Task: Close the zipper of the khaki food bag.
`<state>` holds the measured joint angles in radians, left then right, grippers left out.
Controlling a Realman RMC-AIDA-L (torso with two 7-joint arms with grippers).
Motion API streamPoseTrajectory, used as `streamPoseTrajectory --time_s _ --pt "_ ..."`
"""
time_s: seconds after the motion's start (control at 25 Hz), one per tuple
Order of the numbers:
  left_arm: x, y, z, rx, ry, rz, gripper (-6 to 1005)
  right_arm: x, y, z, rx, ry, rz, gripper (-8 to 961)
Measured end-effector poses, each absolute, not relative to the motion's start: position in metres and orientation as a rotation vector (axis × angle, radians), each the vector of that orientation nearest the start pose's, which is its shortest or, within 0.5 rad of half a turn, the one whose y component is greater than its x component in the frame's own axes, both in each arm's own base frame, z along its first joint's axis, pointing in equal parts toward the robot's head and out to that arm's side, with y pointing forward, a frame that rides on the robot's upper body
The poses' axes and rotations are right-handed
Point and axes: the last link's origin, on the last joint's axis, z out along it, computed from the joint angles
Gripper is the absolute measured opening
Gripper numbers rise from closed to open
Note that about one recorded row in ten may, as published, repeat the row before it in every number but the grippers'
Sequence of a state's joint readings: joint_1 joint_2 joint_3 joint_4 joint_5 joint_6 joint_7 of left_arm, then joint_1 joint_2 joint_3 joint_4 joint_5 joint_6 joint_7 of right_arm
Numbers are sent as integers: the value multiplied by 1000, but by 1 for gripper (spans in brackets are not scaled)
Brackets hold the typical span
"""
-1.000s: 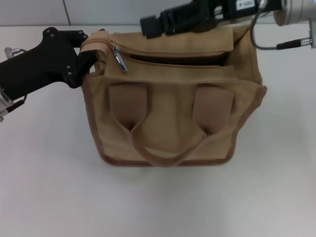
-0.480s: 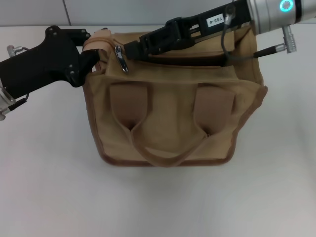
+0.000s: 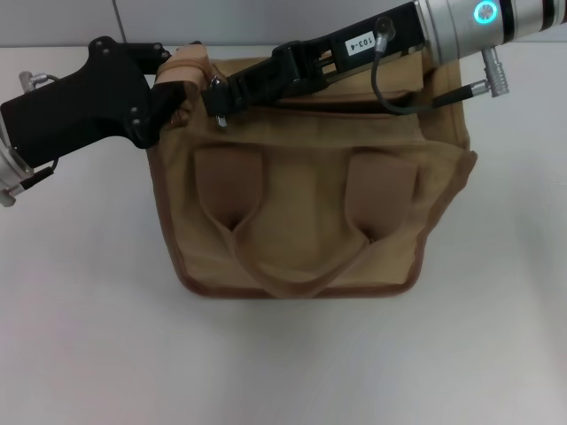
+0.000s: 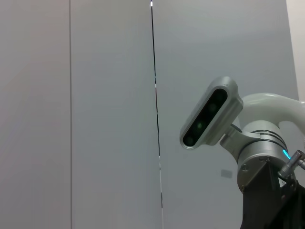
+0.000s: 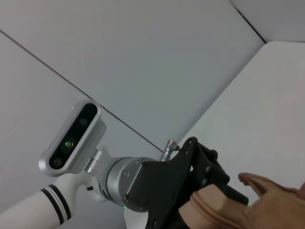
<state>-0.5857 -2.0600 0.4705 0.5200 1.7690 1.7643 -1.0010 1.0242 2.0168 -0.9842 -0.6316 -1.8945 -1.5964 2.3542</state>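
The khaki food bag [image 3: 306, 212] stands on the white table with a looped strap handle lying on the near face. My left gripper [image 3: 170, 87] is shut on the bag's upper left corner and holds it up; the right wrist view shows it [image 5: 209, 193] clamped on the khaki fabric [image 5: 279, 210]. My right gripper [image 3: 223, 91] reaches across the bag's top from the right, its tip at the zipper's silver pull tab [image 3: 218, 112] at the left end. The arm hides most of the zipper line.
The white table [image 3: 89, 336] runs around the bag on all sides, with a grey wall [image 3: 53, 22] behind. A cable [image 3: 416, 97] loops off my right arm over the bag's top. The left wrist view shows only wall and my right arm's camera housing [image 4: 207, 114].
My right gripper has swung down and left across the bag's top to the pull tab. My left gripper has lifted the bag's left corner slightly.
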Motion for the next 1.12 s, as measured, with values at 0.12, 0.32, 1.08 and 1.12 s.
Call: streamPoseTrajectory --time_s 0.12,0.32,1.08,1.12 --pt "-224 338 35 -2456 -106 -1175 5 70 397 -16 -3034 1322 570 372" --pt "-219 340 32 -2462 -97 -1191 6 69 398 -18 -3026 1323 574 371" --pt "-215 342 31 -2459 -107 -1212 8 79 401 -20 -2977 1283 606 257" --pt "-215 342 31 -2459 -107 -1212 8 80 401 -20 -2978 1277 606 244"
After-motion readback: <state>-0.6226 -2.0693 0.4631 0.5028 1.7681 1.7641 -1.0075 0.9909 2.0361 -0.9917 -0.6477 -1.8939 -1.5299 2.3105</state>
